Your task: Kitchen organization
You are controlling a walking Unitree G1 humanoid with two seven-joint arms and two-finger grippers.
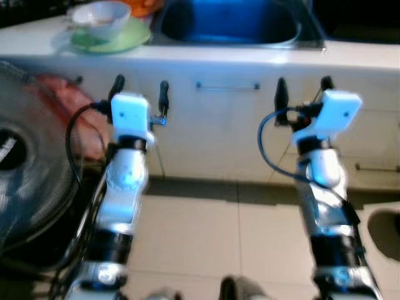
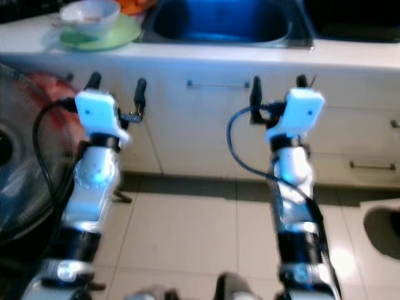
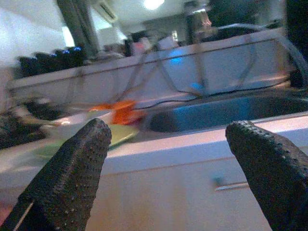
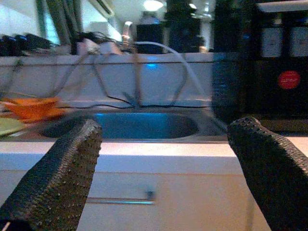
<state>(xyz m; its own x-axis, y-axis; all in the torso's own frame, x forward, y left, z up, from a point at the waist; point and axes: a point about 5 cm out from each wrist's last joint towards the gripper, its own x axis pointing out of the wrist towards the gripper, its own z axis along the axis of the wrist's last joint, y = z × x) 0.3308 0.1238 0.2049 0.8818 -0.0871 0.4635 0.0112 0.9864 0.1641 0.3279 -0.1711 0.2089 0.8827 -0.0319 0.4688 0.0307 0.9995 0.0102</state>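
A white bowl sits on a green plate at the left end of the white counter. Something orange lies behind them, seen as an orange dish in the right wrist view. A steel sink is sunk into the counter's middle, with a curved tap behind it. Both arms are raised in front of the cabinet, slightly above counter height. My left gripper is open and holds nothing. Open and bare as well, my right gripper faces the sink front.
White cabinet doors with a bar handle run under the counter. A large grey fan stands at my left, with a red thing behind it. A pale bin shows at the lower right. Tiled floor lies between.
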